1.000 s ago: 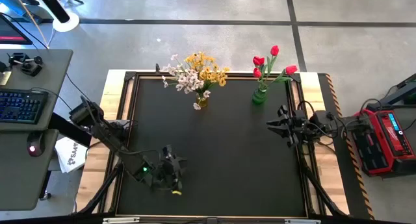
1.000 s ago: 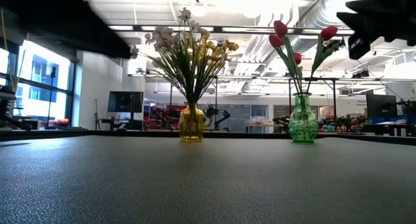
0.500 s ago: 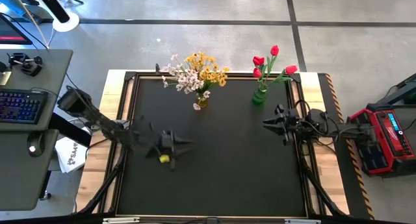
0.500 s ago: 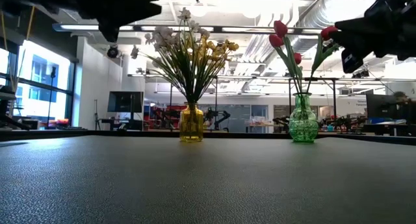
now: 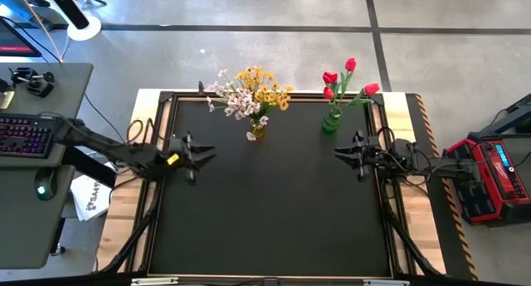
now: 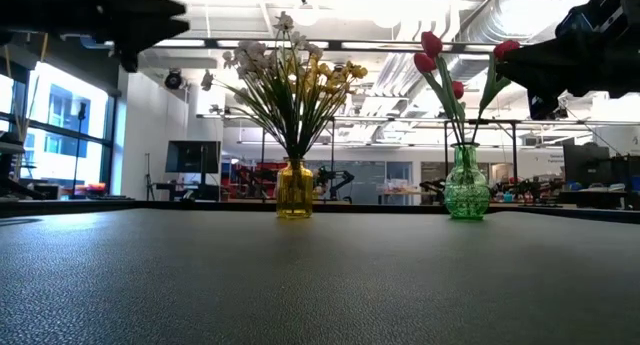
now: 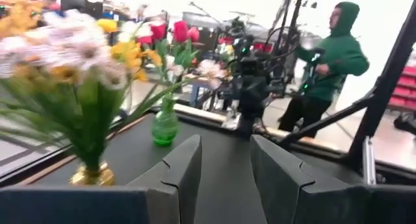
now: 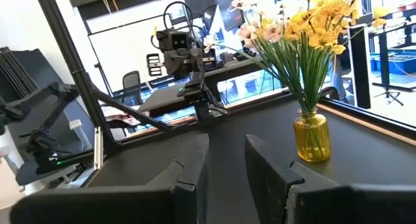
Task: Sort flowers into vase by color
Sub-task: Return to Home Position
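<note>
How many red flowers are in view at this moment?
4 red flowers, all standing in the green vase at the far edge of the table, to the right of the yellow vase. Another could be hidden behind the leaves.

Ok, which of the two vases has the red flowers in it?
The green vase, on the right arm's side. It holds the red flowers; the yellow vase holds yellow and white blossoms.
</note>
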{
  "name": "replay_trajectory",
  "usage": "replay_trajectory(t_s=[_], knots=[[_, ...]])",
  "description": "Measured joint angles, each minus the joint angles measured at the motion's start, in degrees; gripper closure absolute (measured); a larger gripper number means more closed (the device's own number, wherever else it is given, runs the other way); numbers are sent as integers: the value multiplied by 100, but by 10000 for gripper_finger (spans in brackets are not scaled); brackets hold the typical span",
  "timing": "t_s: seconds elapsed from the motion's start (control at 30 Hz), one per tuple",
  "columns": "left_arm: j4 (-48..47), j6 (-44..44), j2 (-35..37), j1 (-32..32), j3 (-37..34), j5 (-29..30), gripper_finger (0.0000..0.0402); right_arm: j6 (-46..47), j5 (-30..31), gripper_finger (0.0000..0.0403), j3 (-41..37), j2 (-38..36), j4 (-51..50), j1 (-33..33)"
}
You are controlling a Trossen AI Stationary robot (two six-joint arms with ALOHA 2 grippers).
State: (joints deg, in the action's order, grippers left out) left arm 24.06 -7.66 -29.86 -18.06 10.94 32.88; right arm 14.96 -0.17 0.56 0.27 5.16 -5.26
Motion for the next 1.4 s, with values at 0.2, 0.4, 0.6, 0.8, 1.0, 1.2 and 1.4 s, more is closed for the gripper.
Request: replay_trajectory(t_s=[0.2, 0.4, 0.6, 0.8, 1.0, 1.2, 1.4], knots=[[-1806, 81, 1666, 371, 0, -692, 282, 0, 0, 321, 0, 1, -21, 0], [-2976, 41, 2973, 619, 4, -1108, 282, 0, 0, 321, -2, 4, -24, 0], [-2331, 178, 2908, 703, -440, -1423, 285, 0, 13, 321, -2, 10, -83, 0], [-1696, 343, 2920, 878, -1027, -1969, 333, 0, 16, 321, -2, 9, -211, 0], [-1642, 592, 2965, 1228, -1016, -3154, 397, 0, 14, 321, -2, 11, -350, 0], [-1920, 1167, 2960, 1551, -1025, -3910, 400, 0, 16, 321, -2, 11, -406, 0], [-2298, 783, 2939, 1585, -1027, -3471, 397, 0, 16, 321, -4, 11, -415, 0]])
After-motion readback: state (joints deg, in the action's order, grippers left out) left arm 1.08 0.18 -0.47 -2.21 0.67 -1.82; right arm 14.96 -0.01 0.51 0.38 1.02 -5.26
